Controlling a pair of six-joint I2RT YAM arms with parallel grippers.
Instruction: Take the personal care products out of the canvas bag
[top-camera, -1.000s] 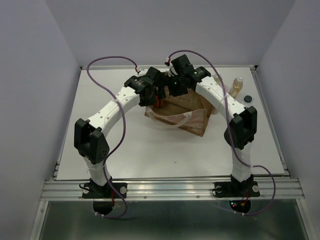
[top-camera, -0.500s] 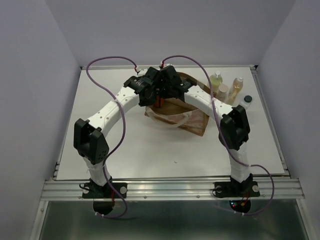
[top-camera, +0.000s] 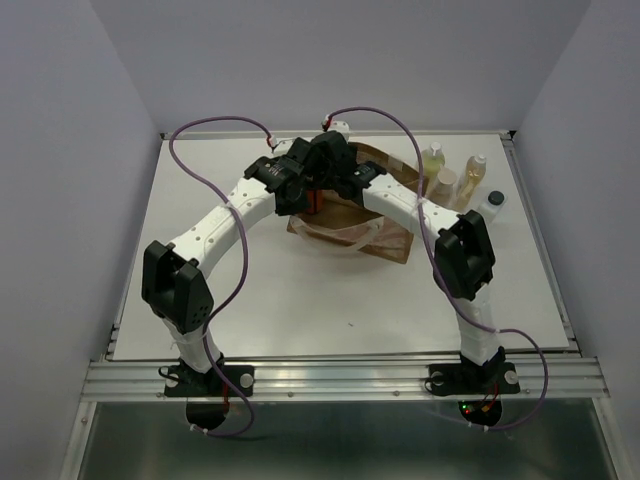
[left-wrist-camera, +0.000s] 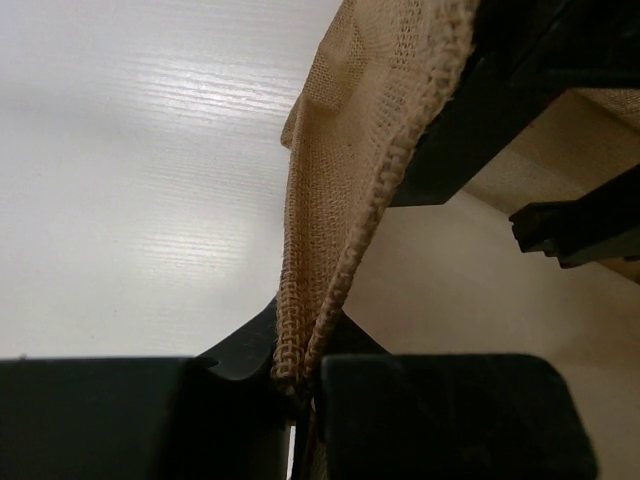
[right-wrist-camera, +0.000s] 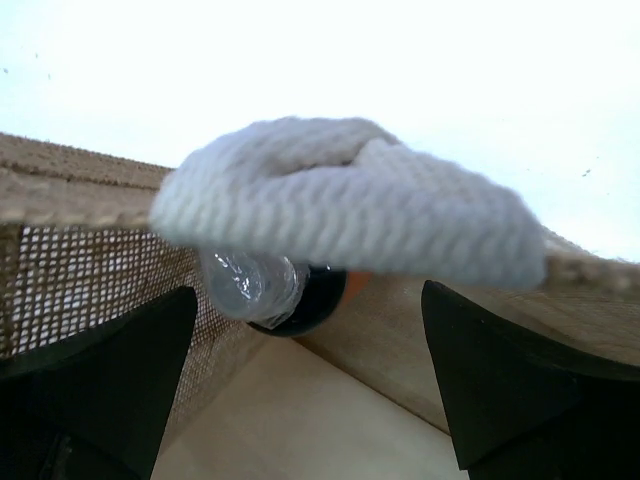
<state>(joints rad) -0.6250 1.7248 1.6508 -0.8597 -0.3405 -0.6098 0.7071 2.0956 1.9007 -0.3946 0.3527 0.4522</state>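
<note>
While both claws meet at the bag's mouth, four bottles stand on the bench

Where the two arms converge in the upper middle of the top view, the canvas bag (top-camera: 388, 240) sits on the white bench (top-camera: 250, 290). The left claw (left-wrist-camera: 300, 378) is pinched narrow on the bag's tan woven rim. The fabric rises from between its black fingers toward the upper right of the wrist view. The right claw (right-wrist-camera: 307, 292) stands wide, its two dark fingers at the lower corners of its view, gripping nothing. A white handle (right-wrist-camera: 350, 215) crosses the view, blurred, above them; whether it touches the claw cannot be told. Just below that rope, inside the bag, shows a clear bottle (right-wrist-camera: 252, 285) with a dark cap and a trace of orange beside it. At the upper right of the top view, near the bag, stand a pale yellow-green bottle (top-camera: 432, 158), a beige bottle (top-camera: 446, 183), an amber bottle (top-camera: 474, 172) and, nearest the right edge, a dark-capped bottle (top-camera: 492, 203). All four are apart from both claws.
</note>
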